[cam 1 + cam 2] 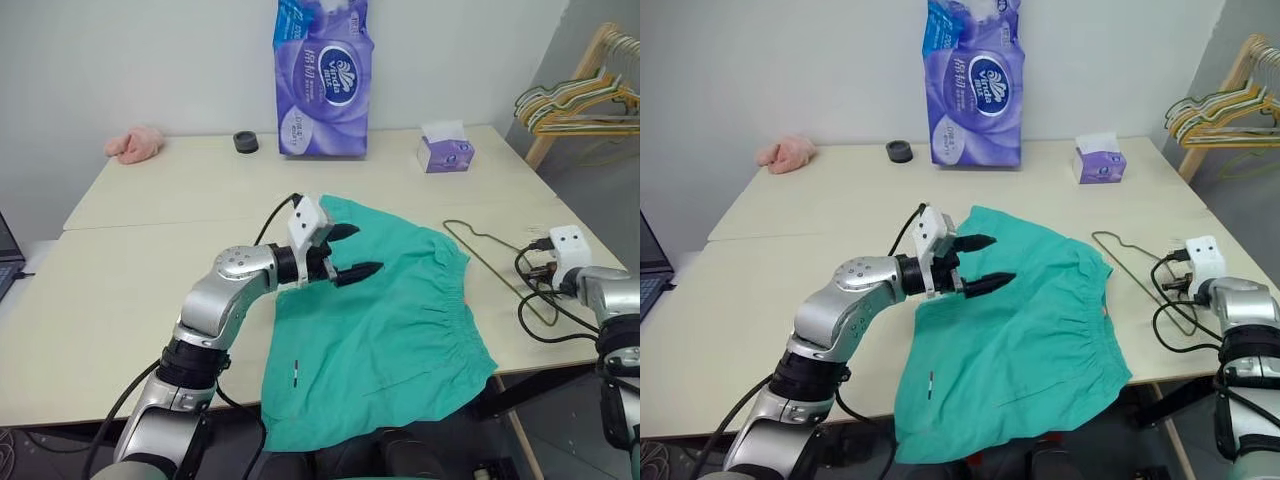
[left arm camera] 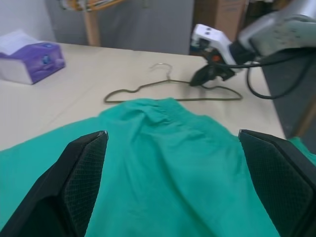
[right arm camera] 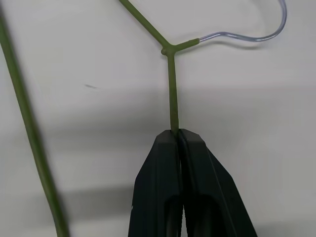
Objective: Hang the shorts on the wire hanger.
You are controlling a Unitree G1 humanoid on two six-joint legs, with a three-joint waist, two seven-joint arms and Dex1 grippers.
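The shorts (image 1: 385, 320) are lying spread flat on the desk (image 1: 130, 300), toward its near edge, with one leg hanging slightly over that edge and the gathered waistband facing the robot's right. A tiny white mark is showing on the leg nearest the robot. The left end effector (image 1: 345, 252) is hovering over the far-left part of the shorts with its two black fingers spread wide apart, holding nothing. The hanger (image 1: 490, 255) is lying flat on the desk just beside the waistband, on the right side. The right end effector (image 3: 177, 136) is sitting at the hanger's far-right end, its fingers pressed together and pinching the thin green wire just below the junction where the hook begins. At the back of the desk a purple tissue pack (image 1: 323, 80) is standing upright, with a small tissue box (image 1: 444, 150) to its right, a black cap (image 1: 246, 142) to its left, and a pink cloth (image 1: 135, 144) near the far-left corner. Beyond the desk on the right, more hangers (image 1: 580, 100) are hanging on a wooden rack.
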